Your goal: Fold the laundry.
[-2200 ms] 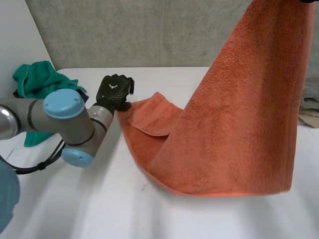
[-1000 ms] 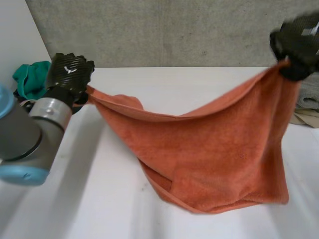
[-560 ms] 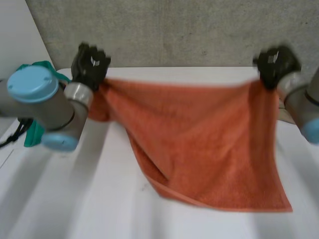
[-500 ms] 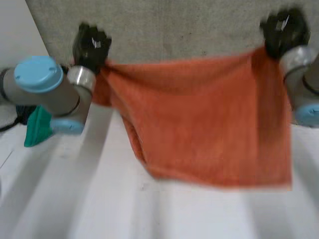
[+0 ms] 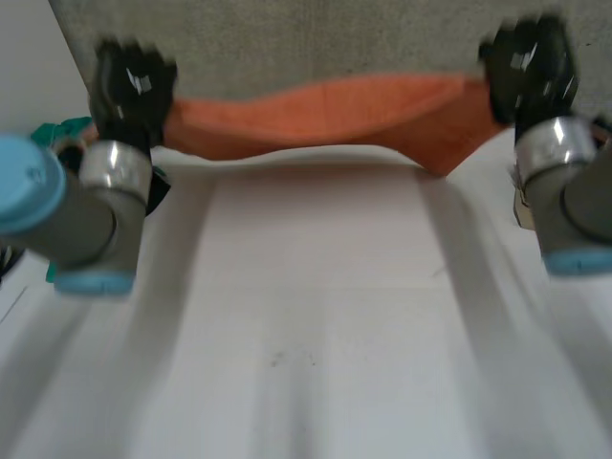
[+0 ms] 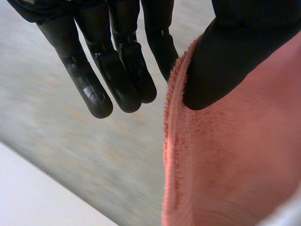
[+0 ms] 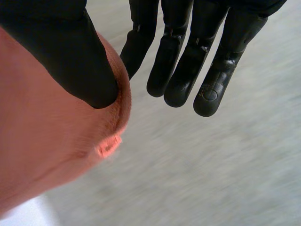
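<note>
The left hand pinches one end of the orange towel under its thumb. The right hand pinches the opposite end likewise. The towel spans both hands, raised above the far part of the white table.

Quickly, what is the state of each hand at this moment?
Left hand: closed on the orange towel, pinching it under its thumb.
Right hand: closed on the same towel, also pinching it under its thumb.
</note>
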Controlling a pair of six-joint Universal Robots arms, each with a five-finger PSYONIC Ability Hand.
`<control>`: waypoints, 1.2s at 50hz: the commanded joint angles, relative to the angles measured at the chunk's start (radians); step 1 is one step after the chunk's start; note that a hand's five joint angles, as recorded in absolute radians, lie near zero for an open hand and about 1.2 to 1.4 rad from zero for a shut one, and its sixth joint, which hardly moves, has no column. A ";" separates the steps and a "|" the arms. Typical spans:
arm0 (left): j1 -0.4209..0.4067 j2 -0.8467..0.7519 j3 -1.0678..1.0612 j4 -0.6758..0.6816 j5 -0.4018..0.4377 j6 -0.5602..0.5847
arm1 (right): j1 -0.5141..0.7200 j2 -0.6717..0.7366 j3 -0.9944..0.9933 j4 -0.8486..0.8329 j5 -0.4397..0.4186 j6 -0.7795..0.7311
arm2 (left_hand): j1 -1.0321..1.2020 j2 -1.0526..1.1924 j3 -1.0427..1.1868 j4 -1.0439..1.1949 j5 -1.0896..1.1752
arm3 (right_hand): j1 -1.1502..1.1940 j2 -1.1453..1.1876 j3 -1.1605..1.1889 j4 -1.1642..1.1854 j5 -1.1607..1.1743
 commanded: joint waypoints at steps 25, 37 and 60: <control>0.107 -0.100 -0.350 -0.028 0.104 -0.075 | -0.254 -0.003 0.305 0.431 -0.173 0.031 | -0.707 -0.734 -0.729 -0.736 -0.676 | 0.324 0.217 0.208 0.201 0.243; 0.169 -0.037 -0.330 -0.296 0.132 -0.313 | -0.258 -0.003 0.310 0.429 -0.175 0.038 | -0.745 -0.773 -0.768 -0.775 -0.714 | 0.324 0.217 0.208 0.201 0.243; 0.192 -0.063 -0.298 -0.367 -0.009 -0.413 | -0.258 -0.003 0.315 0.432 -0.176 0.040 | -0.493 -0.520 -0.515 -0.522 -0.462 | 0.324 0.217 0.208 0.201 0.243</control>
